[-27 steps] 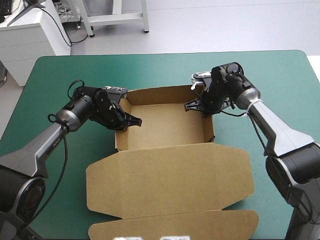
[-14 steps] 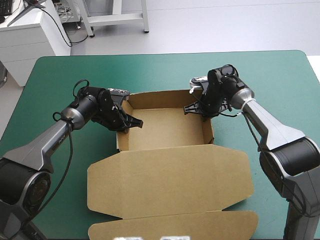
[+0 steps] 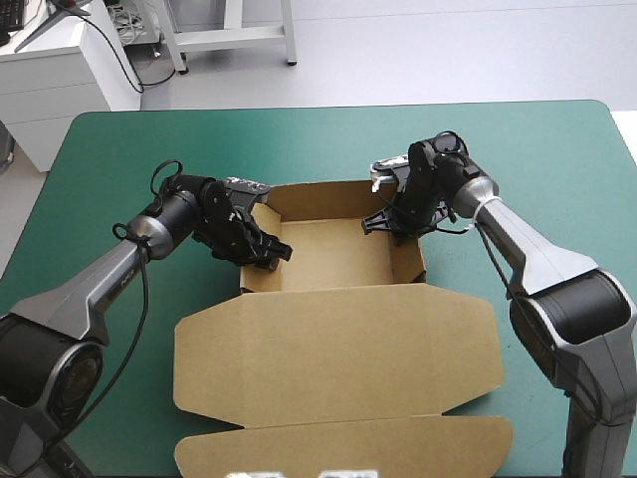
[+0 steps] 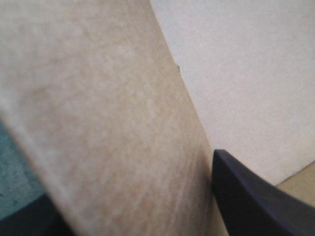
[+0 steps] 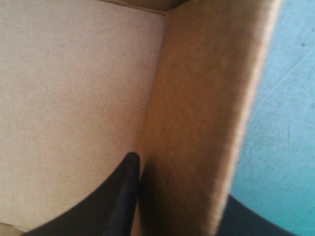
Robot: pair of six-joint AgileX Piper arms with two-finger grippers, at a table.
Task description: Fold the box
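Box half-formed, both arms at work: a brown box sits at the middle of the table. Its tray, walls raised, lies toward the far edge, and its lid lies flat toward the near edge.

The left gripper is opening around the tray's left wall, one black finger inside and one outside. The right gripper is opening likewise around the right wall, with the board loose between its fingers.

The board looks light and stiff across its panels but ready to hinge along its creases. It would likely dent under a hard squeeze and skate over the table if pushed from one side only. The upper rim of a wall, taken midway along, or the lid's free edge seems the soundest place to hold.

The teal-green cover appears flat and smooth, bare around the box. Beyond the far left corner stand a white cabinet and pale floor.
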